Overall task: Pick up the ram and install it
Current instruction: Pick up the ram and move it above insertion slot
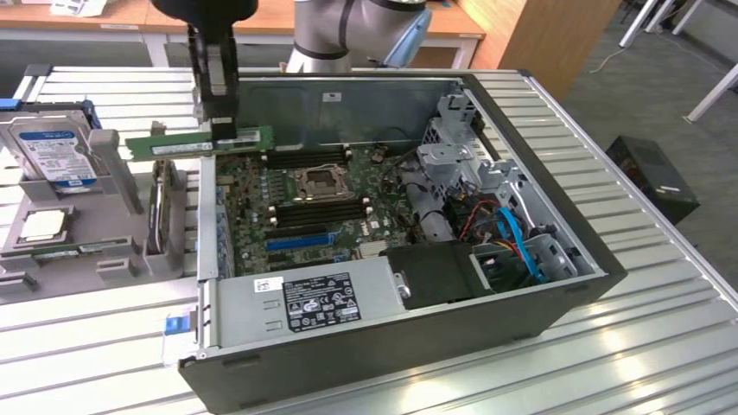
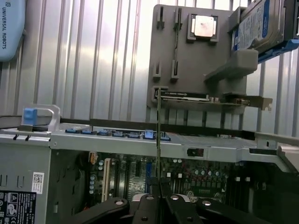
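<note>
My gripper [image 1: 223,135] is shut on the ram [image 1: 168,145], a long green stick held level in the air. It hangs over the wall of the open computer case [image 1: 554,285] on the exterior view's left, half above the motherboard [image 1: 248,194]. The long black memory slots [image 1: 306,158] lie just below and towards the exterior view's right, with a second pair [image 1: 320,213] beyond the CPU socket [image 1: 318,181]. In the wrist view the ram [image 2: 159,130] appears edge-on as a thin line rising from between my gripper's [image 2: 159,196] fingers, above the case wall [image 2: 140,140].
A grey parts holder [image 1: 69,251] stands at the exterior view's left of the case, carrying a hard drive [image 1: 52,154] and a CPU chip [image 1: 44,226]. Inside the case are a blue expansion slot [image 1: 302,239], a power supply [image 1: 311,298] and a drive cage with cables [image 1: 485,199].
</note>
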{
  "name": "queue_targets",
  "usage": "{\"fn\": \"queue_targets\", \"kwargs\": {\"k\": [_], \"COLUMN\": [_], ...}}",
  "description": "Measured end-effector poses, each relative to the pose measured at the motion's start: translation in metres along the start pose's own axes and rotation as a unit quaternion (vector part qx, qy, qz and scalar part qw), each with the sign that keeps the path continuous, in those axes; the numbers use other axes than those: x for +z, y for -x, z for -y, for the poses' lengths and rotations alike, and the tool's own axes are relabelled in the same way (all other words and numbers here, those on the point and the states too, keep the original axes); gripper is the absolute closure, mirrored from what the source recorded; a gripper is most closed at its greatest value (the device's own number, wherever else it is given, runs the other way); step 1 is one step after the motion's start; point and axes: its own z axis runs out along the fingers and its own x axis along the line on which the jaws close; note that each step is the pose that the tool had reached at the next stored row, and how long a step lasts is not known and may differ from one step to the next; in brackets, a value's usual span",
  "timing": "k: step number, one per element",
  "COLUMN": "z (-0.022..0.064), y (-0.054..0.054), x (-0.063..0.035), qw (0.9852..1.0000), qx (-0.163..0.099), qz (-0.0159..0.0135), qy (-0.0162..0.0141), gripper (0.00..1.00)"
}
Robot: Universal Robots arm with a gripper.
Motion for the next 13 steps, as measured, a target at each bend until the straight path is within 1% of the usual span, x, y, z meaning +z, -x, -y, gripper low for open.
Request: {"fn": "queue_targets", "kwargs": {"k": [13], "z": [0.0391], "y": [-0.002], "x": [-0.0009], "qw": [1.0000], "qx": [-0.002], "qz": [0.0000], "qy": [0.0001], "gripper": [0.88]}}
